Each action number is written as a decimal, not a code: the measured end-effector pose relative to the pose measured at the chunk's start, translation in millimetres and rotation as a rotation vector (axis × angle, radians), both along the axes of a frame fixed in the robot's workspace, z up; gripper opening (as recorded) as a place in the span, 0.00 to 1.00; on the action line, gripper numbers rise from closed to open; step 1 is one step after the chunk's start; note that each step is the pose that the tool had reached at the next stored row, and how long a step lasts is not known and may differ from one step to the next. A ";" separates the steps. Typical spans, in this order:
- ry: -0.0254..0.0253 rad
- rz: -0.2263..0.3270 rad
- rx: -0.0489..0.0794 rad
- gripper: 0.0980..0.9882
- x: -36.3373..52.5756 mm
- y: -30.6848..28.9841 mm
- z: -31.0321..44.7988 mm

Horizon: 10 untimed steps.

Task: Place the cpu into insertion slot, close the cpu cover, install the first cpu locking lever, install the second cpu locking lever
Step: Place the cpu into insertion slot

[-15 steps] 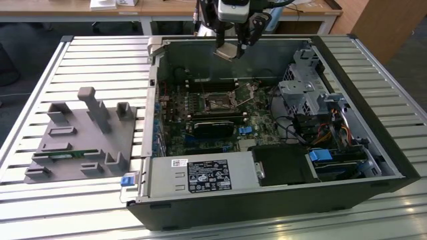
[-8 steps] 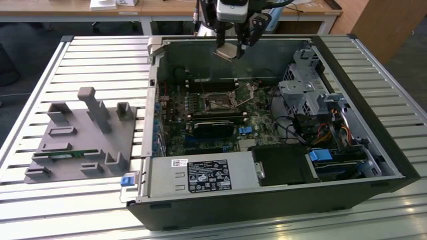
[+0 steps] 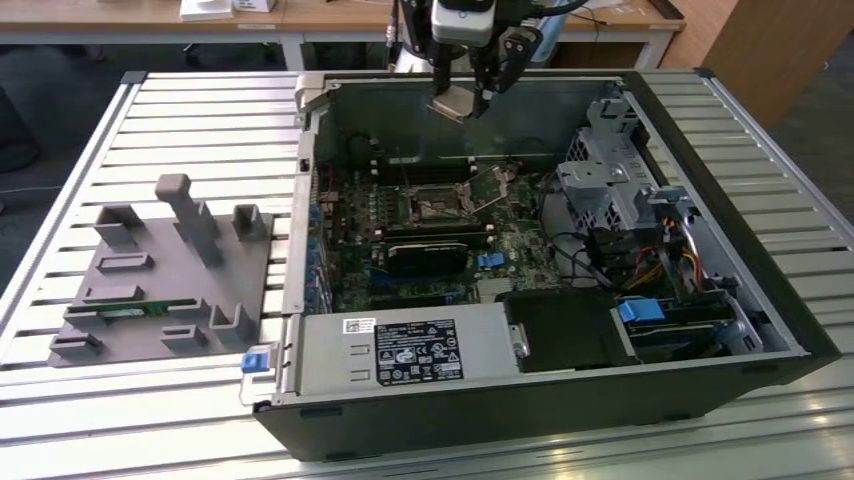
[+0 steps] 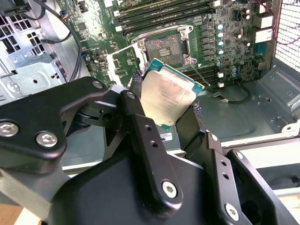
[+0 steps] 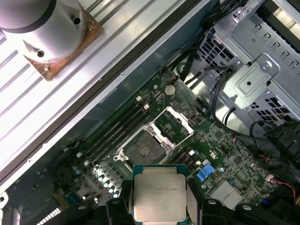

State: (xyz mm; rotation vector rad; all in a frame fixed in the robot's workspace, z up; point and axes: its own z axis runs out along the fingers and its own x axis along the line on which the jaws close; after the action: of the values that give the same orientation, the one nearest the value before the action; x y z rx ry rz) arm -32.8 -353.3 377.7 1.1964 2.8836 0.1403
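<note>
On the exterior view's left, a grey parts fixture (image 3: 160,280) sits on the slatted table (image 3: 200,120) beside an open computer case (image 3: 561,400). The gripper (image 3: 467,100) hangs high over the case's far wall, clenched on the cpu (image 3: 454,103). Well below it on the green motherboard (image 3: 400,240) lies the bare insertion slot (image 3: 437,203), with a metal drive cage (image 3: 607,180) towards the exterior view's right. From here the danger is probably a crooked seating. In the second wrist view the fingers (image 4: 136,80) pinch the cpu (image 4: 168,96) by opposite edges and it sits tilted, so a descent out of square could bend the slot's contacts, and so thin an edge hold could slip. The first wrist view adds what the exterior view leaves unclear: the cpu cover (image 5: 174,123) stands open just beside the insertion slot (image 5: 146,151), near enough to be caught by the chip. The exterior view in turn shows how far the chip hangs above the board.
</note>
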 end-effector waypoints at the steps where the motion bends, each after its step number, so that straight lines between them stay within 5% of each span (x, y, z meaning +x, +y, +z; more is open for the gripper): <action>1: 0.0001 0.000 0.000 0.50 0.0 0.0 -0.1; 10: 0.0005 0.000 -0.006 0.50 0.0 0.0 -2.3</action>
State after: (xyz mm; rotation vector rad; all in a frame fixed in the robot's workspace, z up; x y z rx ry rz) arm -32.8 -353.3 375.3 1.1961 2.8821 0.1309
